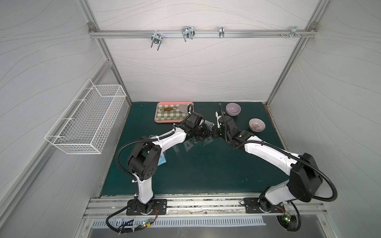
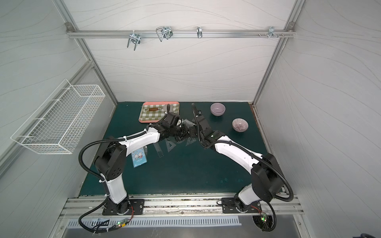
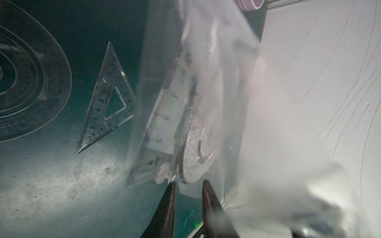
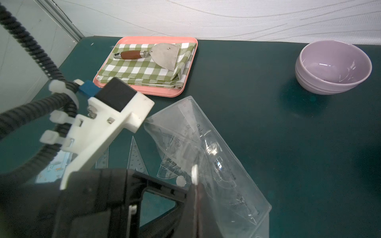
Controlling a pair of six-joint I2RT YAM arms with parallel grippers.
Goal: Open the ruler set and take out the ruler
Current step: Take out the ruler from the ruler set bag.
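The ruler set (image 4: 216, 164) is a clear plastic pouch held tilted above the green mat, also seen in the left wrist view (image 3: 206, 61). A scaled ruler (image 3: 162, 123) and a round protractor (image 3: 195, 160) show blurred inside it. My right gripper (image 4: 194, 185) is shut on the pouch's thin edge. My left gripper (image 3: 188, 183) faces the pouch's lower end, jaws a little apart with mat showing between them. In both top views the grippers meet mid-table (image 1: 209, 131). A clear triangle (image 3: 107, 99), a protractor (image 3: 24, 82) and a straight ruler (image 2: 158, 150) lie loose on the mat.
A pink tray (image 1: 165, 122) with a checked cloth and a scraper (image 4: 156, 53) stands at the back left. A lilac bowl (image 1: 233, 109) and a striped bowl (image 1: 256, 124) stand at the back right. A cartoon card (image 2: 140, 159) lies by the left arm. A wire basket (image 1: 86, 123) hangs on the left wall.
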